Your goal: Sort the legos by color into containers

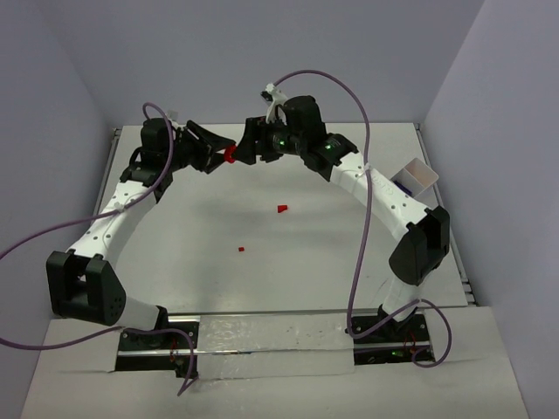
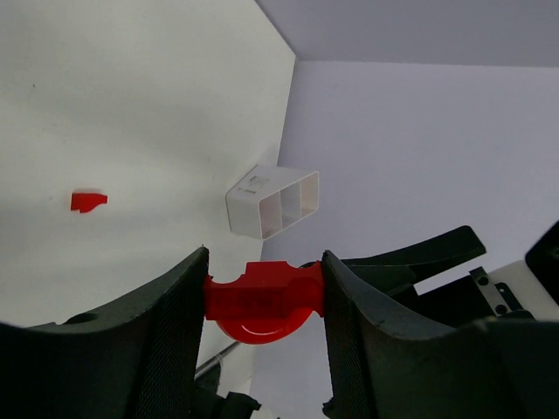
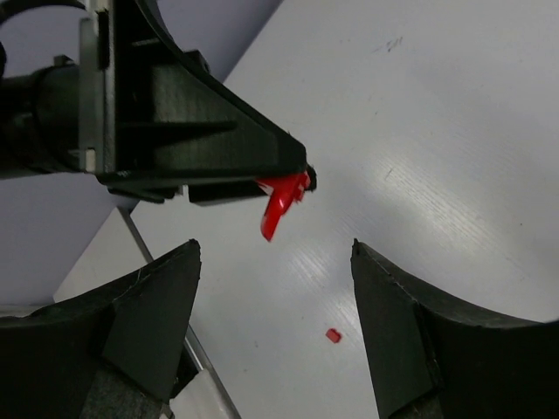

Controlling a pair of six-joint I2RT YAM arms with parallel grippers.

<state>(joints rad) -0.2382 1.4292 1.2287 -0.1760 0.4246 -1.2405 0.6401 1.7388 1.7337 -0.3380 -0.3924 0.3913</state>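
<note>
Your left gripper (image 2: 264, 259) is clamping a red lego (image 2: 262, 301), held up over the table's (image 1: 306, 271) far side. Your right gripper (image 3: 275, 253) is facing it, jaws apart. Handover looking underway. Next you're needing a square close on the piece.

Nothing legible shows in any view. The white tub (image 2: 262, 211) carries a small grey marking (image 2: 256, 184) on its side wall, too small to make out. The counter (image 3: 454, 148) bears a faint dark scribble (image 3: 390, 44) — not readable either.
</note>
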